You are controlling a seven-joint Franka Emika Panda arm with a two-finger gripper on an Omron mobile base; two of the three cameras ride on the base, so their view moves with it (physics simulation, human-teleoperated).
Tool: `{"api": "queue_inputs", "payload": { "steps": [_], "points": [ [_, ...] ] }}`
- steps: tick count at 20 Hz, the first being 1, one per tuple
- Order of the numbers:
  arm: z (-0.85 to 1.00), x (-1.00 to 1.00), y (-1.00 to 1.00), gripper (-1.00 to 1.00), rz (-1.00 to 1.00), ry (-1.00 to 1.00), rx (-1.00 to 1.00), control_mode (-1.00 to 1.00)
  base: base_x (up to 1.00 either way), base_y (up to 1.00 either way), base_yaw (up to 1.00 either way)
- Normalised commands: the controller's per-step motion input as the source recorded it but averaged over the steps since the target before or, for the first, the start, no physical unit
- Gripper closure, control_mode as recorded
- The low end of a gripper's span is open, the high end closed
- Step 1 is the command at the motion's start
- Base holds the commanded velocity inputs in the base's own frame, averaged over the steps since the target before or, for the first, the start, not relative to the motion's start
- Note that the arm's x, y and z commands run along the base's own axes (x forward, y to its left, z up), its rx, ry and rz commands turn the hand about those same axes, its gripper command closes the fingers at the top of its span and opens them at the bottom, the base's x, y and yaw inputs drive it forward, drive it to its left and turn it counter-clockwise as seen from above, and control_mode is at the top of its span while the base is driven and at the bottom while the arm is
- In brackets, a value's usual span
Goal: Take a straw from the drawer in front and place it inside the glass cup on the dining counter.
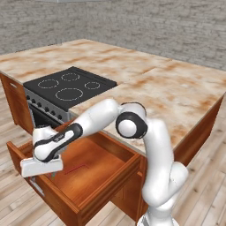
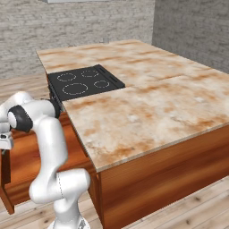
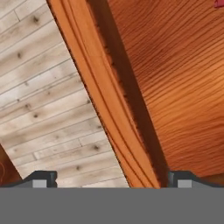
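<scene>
The wide reddish-brown wooden drawer is seen pulled open at lower left of the left base view, the thin red straw lying on its floor. The gripper, spread wide and empty, is held over the drawer's front wall; a descent here would likely strike wood. A red tip, probably the straw's, is caught at the hand view's top right corner.

My arm is made of smooth, glossy white rounded segments, thick and tube-like, joined by dark grey to black bands. One large joint shows a round white cap ringed in black. My hand is a flat, white, boxy block. My two fingertips are small, dark grey, with paler square pads.
</scene>
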Motion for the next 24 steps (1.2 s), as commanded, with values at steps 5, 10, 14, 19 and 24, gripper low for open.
{"api": "queue_inputs", "payload": {
  "steps": [5, 10, 14, 19, 24],
  "points": [
    [0.49, -0.06, -0.27, -1.0, 0.0, 0.0, 0.0, -1.0, 0.0, 0.0, 0.0],
    [0.37, 0.0, -0.38, -1.0, 0.0, 0.0, 0.0, -1.0, 0.0, 0.0, 0.0],
    [0.36, 0.0, -0.48, -1.0, 0.0, 0.0, 0.0, -1.0, 0.0, 0.0, 0.0],
    [0.18, 0.0, -0.48, -1.0, 0.0, 0.0, 0.0, -1.0, 0.0, 0.0, 0.0],
    [0.01, 0.0, -0.4, -1.0, 0.0, 0.0, 0.0, -1.0, 0.0, 0.0, 0.0]
  ]
}}
